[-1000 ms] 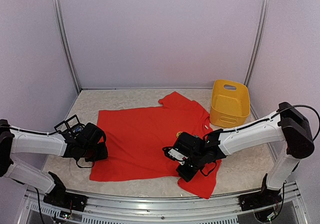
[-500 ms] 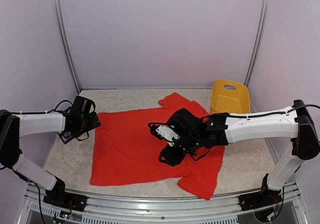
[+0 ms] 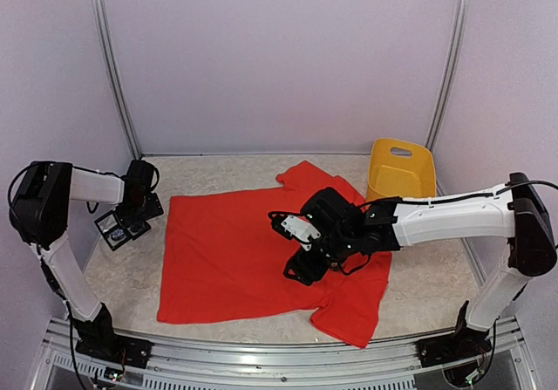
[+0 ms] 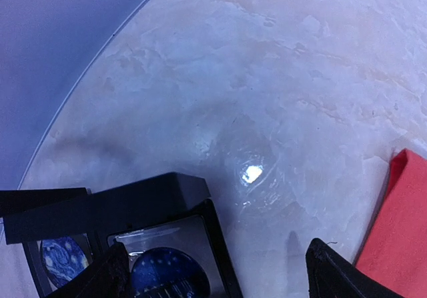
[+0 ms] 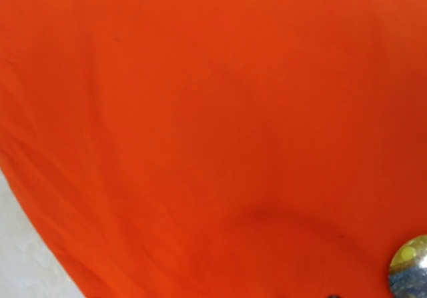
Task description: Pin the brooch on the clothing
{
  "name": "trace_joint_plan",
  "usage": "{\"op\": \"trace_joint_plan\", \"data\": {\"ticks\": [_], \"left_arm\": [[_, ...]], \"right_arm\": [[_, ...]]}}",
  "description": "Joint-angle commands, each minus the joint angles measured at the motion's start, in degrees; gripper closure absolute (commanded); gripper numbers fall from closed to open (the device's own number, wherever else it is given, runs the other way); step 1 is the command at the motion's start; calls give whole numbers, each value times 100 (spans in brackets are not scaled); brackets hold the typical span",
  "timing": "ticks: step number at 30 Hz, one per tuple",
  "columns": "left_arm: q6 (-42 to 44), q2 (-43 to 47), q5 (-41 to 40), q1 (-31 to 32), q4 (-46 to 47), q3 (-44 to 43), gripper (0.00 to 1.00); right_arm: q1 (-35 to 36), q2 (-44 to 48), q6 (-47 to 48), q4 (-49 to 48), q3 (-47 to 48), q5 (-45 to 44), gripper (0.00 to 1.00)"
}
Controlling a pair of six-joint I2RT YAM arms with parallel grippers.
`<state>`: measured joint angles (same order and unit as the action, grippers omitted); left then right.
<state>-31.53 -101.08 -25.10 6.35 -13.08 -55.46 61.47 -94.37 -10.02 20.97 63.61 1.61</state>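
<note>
The left jaws were held spread wide, low over the marbled desk (image 4: 287,78). Their black fingertips (image 4: 330,271) were seen well apart at the bottom of the left wrist view. Between and just beneath them a black case (image 4: 167,201) was seen on the desk, with a round blue patterned badge (image 4: 160,275) in one compartment and a second in the compartment to its left. To the right of these jaws the edge of the red T-shirt (image 3: 227,250) was met, apart from the case.

The T-shirt was spread flat on the desk, and the right jaws were held close above its right half. Whether these jaws were spread or pressed together could not be told, since no fingers were shown in the right wrist view and only a dark mass was seen from above. The brooch (image 5: 410,266), a small shiny round disc marked with yellow and blue, was found on the red fabric beneath the right jaws, cut off by the lower right edge of the right wrist view. Whether it was fastened could not be told. A yellow plastic basket (image 3: 401,181) was stood beyond the right jaws and to their right, near the shirt.
</note>
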Motion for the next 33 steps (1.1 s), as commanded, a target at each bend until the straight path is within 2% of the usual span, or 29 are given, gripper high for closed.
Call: {"op": "trace_joint_plan", "data": {"ticks": [1, 12, 16, 21, 26, 30, 33], "left_arm": [[317, -176, -99, -101, -80, -133, 13], [261, -429, 389, -282, -44, -81, 17], [270, -244, 643, -251, 81, 297, 26], [299, -35, 675, -224, 16, 387, 43], [364, 67, 599, -144, -44, 363, 48], [401, 103, 611, -117, -50, 382, 57], [402, 106, 637, -103, -73, 387, 58]], "right_arm": [[-60, 74, 80, -225, -119, 159, 33], [-76, 43, 223, -202, -82, 65, 33], [-79, 104, 404, -26, -30, -115, 33], [-101, 146, 586, 160, 70, -282, 33], [-129, 174, 720, 240, 87, -415, 33], [-138, 181, 752, 280, 85, -455, 33], [-136, 195, 772, 331, 97, -518, 33]]}}
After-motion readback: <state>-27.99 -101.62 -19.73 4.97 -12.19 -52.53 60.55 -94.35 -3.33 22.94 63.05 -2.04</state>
